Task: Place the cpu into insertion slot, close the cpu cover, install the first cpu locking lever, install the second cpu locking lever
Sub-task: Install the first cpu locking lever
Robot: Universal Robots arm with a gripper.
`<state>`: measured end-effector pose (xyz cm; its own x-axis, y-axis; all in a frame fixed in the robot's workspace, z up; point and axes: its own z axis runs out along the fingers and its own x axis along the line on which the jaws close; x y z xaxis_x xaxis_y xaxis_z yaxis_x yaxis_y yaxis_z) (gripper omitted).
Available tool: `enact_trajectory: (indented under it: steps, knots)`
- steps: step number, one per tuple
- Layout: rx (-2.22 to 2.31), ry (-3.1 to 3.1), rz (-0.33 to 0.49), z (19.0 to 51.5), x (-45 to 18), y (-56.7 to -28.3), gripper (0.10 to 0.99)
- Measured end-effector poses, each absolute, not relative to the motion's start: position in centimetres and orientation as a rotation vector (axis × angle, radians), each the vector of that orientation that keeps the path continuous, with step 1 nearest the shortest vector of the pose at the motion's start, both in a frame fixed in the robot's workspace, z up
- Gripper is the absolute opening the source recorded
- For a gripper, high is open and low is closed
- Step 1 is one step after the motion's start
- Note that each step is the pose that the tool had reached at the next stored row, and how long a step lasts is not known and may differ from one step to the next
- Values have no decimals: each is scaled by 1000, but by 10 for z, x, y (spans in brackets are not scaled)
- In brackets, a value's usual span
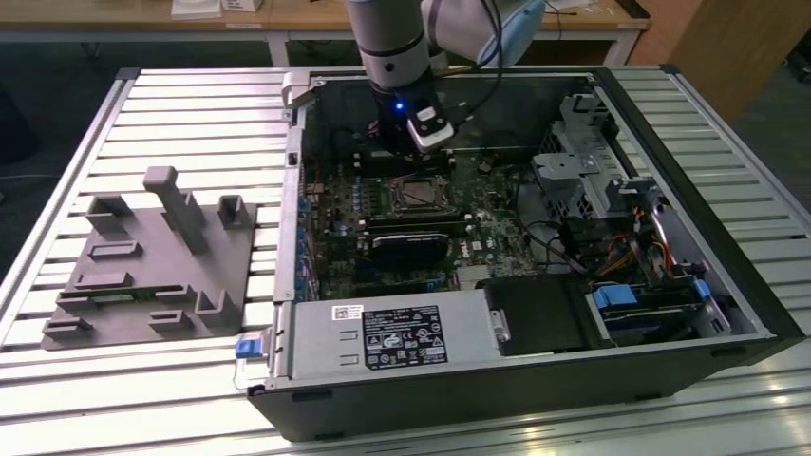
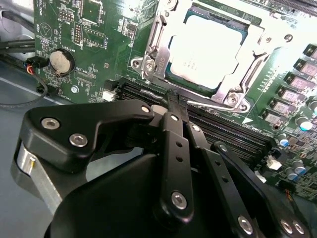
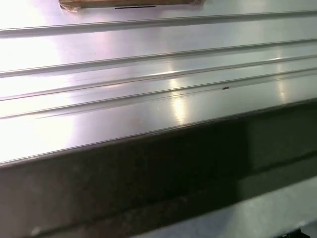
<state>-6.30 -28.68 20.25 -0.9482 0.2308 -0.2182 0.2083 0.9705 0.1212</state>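
end effector: the gripper (image 2: 171, 101) hangs low inside the open computer case (image 1: 709, 285), on the arm (image 1: 386, 47) that reaches down from above. its black fingertips look pressed together with nothing between them.
cpu: the cpu (image 2: 208, 47) lies flat in the insertion slot (image 2: 233, 99), pale face up, on the green circuit board (image 2: 99, 29).
cpu cover: the cpu cover (image 2: 260, 39) is folded down, and its frame sits around the chip's face.
locking lever: a thin metal locking lever (image 2: 210, 103) runs along the socket edge nearest the gripper, just beyond the fingertips. whether it is hooked down cannot be told, nor whether the tips touch it.
neighbours: the long black memory slots (image 2: 223, 124) lie between the gripper and the socket, very close to the tips.
work state (judged): chip placed and cover closed; the levers are the open items.
risk, slip: the lever is a thin rod, so a narrow tip could slide off it and strike the board or the memory slots.
risk, latch: a push that is off line could carry the lever past its hook and leave the cover unclamped.
risk, seating: if the chip is not fully seated, clamping force could damage the socket contacts.
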Motion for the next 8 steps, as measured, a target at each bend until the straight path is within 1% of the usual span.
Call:
enact_trajectory:
  steps: [8]
  knots:
    - [388,2877,120,202,-63,-284,106]
